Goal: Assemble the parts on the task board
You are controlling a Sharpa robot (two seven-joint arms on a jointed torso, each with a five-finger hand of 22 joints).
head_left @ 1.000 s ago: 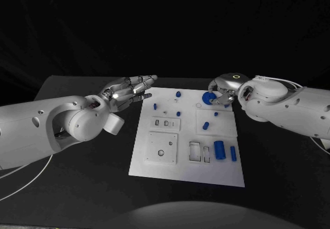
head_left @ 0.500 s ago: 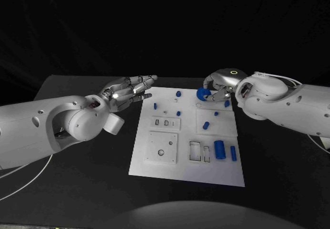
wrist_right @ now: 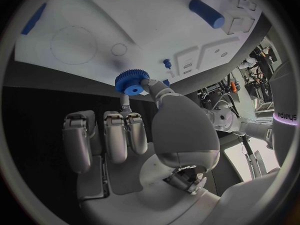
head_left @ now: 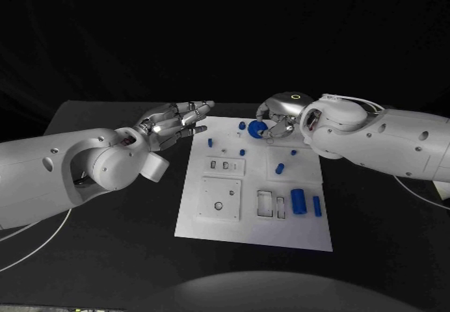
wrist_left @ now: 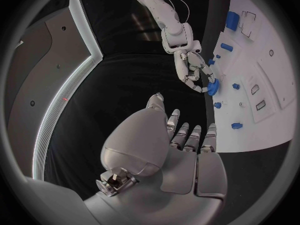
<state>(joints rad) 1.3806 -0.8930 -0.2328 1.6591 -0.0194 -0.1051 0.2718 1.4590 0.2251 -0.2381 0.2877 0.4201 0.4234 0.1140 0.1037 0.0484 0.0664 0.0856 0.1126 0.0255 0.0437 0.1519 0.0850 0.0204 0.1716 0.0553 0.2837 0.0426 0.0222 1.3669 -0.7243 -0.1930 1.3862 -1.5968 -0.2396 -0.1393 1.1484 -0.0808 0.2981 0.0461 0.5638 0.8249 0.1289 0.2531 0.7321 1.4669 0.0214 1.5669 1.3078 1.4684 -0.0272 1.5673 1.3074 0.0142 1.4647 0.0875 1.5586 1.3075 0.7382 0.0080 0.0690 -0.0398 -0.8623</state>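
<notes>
Right hand (head_left: 274, 123): I see it pinching the gear (head_left: 257, 129) above the board's (head_left: 253, 227) far edge.
Left hand (head_left: 173, 123): fingers spread, holding nothing.

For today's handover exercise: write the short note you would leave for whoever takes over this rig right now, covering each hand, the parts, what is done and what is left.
Right hand: holds the blue gear in its fingers, above the far end of the task board.
Left hand: holds nothing, fingers apart, beside the board's far left corner.
Parts: large blue cylinder and slim blue bar lie near the board's right edge; small blue pieces are scattered on the far half.
Done: gear picked up.
Left: seat the gear, then assemble the other parts.
</notes>
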